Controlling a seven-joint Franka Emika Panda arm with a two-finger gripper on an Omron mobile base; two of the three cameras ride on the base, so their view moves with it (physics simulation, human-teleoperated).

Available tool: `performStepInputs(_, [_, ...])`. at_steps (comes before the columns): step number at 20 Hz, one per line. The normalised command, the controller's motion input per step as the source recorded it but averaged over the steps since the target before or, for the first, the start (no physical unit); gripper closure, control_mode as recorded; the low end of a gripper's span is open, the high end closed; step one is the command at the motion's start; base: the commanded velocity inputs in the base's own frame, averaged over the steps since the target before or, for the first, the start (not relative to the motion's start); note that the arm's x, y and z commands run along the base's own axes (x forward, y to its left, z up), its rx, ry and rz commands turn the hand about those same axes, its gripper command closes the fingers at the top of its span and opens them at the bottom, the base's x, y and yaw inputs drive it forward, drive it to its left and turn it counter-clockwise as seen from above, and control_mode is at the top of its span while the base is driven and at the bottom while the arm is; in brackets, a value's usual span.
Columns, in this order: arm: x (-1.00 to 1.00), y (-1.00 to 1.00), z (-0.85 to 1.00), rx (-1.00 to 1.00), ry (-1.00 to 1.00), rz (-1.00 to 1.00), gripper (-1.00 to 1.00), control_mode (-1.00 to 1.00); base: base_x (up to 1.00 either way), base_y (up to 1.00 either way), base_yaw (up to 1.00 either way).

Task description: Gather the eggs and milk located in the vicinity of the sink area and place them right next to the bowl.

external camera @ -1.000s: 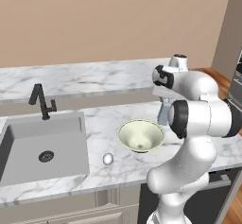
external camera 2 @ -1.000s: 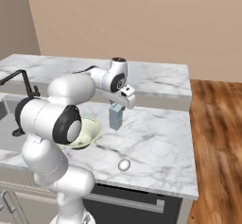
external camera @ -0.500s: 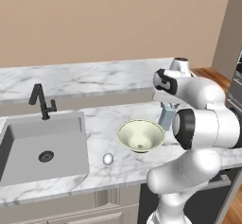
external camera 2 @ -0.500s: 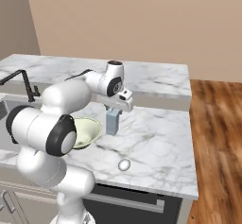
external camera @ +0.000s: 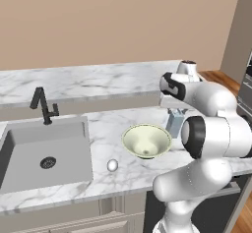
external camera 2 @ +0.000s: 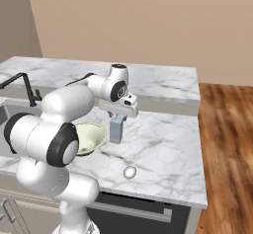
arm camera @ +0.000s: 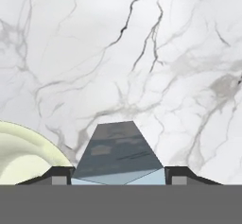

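Item: white-and-grey veined marble counter (external camera 2: 163, 144), L-shaped, with a raised rear ledge. Item: pale blue-grey upright milk carton (external camera 2: 116, 130) with a narrower top, held in the gripper just beside the bowl, at the bowl's 3 o'clock in the right base view; in the left base view the carton (external camera: 175, 122) sits at the bowl's 2 o'clock, partly behind the arm. Item: two-finger gripper (external camera 2: 118, 115) on the white arm, poised directly over the carton top; in the hand view the dark fingertips (arm camera: 60, 175) stand on either side of the carton (arm camera: 118, 154), close against its two sides, jaws part-way open and closed in on the carton's width; holding it, though whether the carton base rests on the marble cannot be told for certain. Item: wide shallow conical bowl (external camera: 146, 140), pale cream-green inside with a light rim, on the counter between sink and carton; its rim also shows at 8 o'clock in the hand view (arm camera: 28, 147). Item: small glossy white-grey oval egg (external camera: 112, 165), on the counter just beside the sink's right edge, at the bowl's 8 o'clock. Item: second egg of the same kind (external camera 2: 130, 172), lying near the counter's front edge at the carton's 5 o'clock, apart from the bowl. Item: large rectangular grey sink basin (external camera: 47, 148) with round dark drain (external camera: 47, 162). Item: black angular faucet (external camera: 43, 107), at the basin's 12 o'clock.
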Motion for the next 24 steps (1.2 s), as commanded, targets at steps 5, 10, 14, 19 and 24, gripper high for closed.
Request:
performStepInputs(5, [-0.07, 0.05, -0.29, 0.0, 0.0, 0.04, 1.0, -1.0, 0.0, 0.0, 0.0])
performStepInputs(10, [-0.03, 0.06, -0.28, -0.02, 0.0, 0.02, 1.0, -1.0, 0.0, 0.0, 0.0])
performStepInputs(14, [0.0, 0.07, -0.14, -0.04, 0.0, 0.0, 1.0, -1.0, 0.0, 0.0, 0.0])
performStepInputs(19, [0.0, 0.01, -0.04, -0.01, 0.0, 0.0, 1.0, -1.0, 0.0, 0.0, 0.0])
performStepInputs(24, [0.0, 0.0, 0.0, 0.0, 0.0, 0.0, -1.0, -1.0, 0.0, 0.0, 0.0])
